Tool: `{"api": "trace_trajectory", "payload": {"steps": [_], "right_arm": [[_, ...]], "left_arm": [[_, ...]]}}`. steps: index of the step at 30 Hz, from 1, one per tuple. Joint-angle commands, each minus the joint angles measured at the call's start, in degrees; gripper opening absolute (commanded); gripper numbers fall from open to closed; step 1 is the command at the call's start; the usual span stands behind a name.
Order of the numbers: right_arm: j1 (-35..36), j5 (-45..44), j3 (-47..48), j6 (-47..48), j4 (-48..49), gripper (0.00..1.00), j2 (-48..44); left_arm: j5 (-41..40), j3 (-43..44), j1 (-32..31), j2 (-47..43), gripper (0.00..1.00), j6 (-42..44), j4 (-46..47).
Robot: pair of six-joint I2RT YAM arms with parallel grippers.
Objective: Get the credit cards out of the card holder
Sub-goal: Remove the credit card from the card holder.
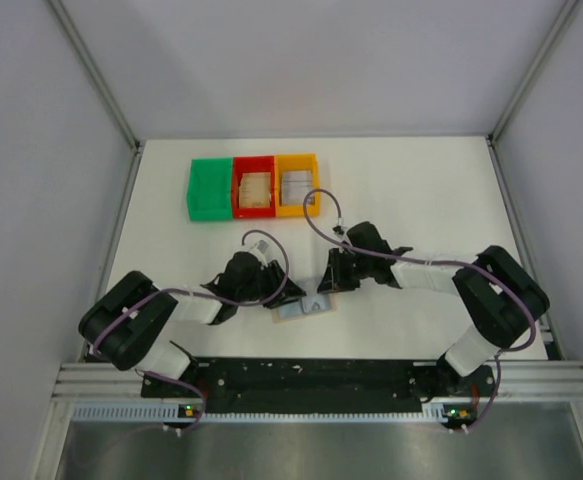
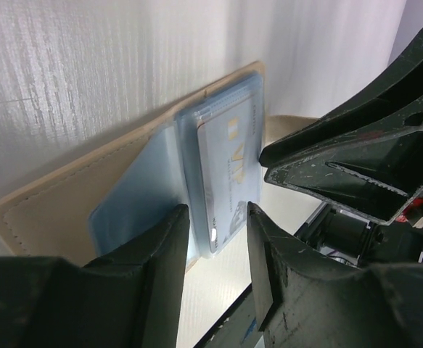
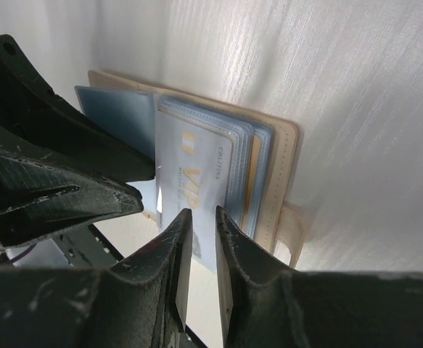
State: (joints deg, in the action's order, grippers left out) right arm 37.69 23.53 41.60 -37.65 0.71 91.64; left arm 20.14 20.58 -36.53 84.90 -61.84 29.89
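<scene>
**Under both grippers: holder open, some cards still sleeved**

Directly beneath my left gripper (image 2: 216, 217) the card holder (image 2: 59, 210) lies opened flat on the table (image 1: 421, 200), tan skin down and blue-grey sleeves up. The fingers stand apart, straddling the near edge of the grey card (image 2: 226, 159) in the top sleeve. I see no contact with it. My right gripper (image 3: 202, 217) meets the same stack from the opposite side, its fingers drawn close with only a slit between them. The card's edge shows in that slit, but I cannot tell whether it is pinched.

I judge the job part done. Well ahead of both grippers, the red bin (image 1: 254, 161) holds tan cards (image 1: 255, 190) and the orange bin (image 1: 296, 158) beside it holds grey cards (image 1: 296, 186). The credit cards (image 3: 244, 170) left to pull are that 1 grey card and the yellowish edges layered behind it.

Room is tight. The 2 gripper heads sit almost against each other over the holder, and the right one fills the space just beside my left fingers. The holder's stitched rim lies just past the fingertips. Bare table opens ahead of the holder toward the bins and out to each gripper's outer side, so I would withdraw a card that way.
</scene>
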Motion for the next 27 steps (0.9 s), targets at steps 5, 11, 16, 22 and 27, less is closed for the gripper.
{"api": "trace_trajectory", "payload": {"steps": [5, 11, 16, 22, 27], "right_arm": [[-0.3, 2.2, -0.5, -1.1, 3.9, 0.19, 1.2], [-0.3, -1.5, -0.6, -0.2, 0.6, 0.19, 0.3], [-0.3, -3.2, 0.3, 1.1, -3.0, 0.2, -2.2], [-0.3, -3.8, 1.6, 2.0, -4.8, 0.2, -2.9], [-0.1, -1.9, 1.6, 1.6, -3.1, 0.2, -2.0]], "left_arm": [[1.2, -1.6, 0.1, 0.5, 0.38, -1.0, 4.6], [0.3, -2.3, 0.1, -0.3, 0.38, -1.5, 3.8], [-1.3, -2.0, 0.1, -1.5, 0.39, -0.6, 1.2], [-1.0, -1.6, 0.1, -1.0, 0.39, -0.6, 1.3], [-0.6, -1.2, 0.1, -0.9, 0.39, -0.4, 1.3]]}}
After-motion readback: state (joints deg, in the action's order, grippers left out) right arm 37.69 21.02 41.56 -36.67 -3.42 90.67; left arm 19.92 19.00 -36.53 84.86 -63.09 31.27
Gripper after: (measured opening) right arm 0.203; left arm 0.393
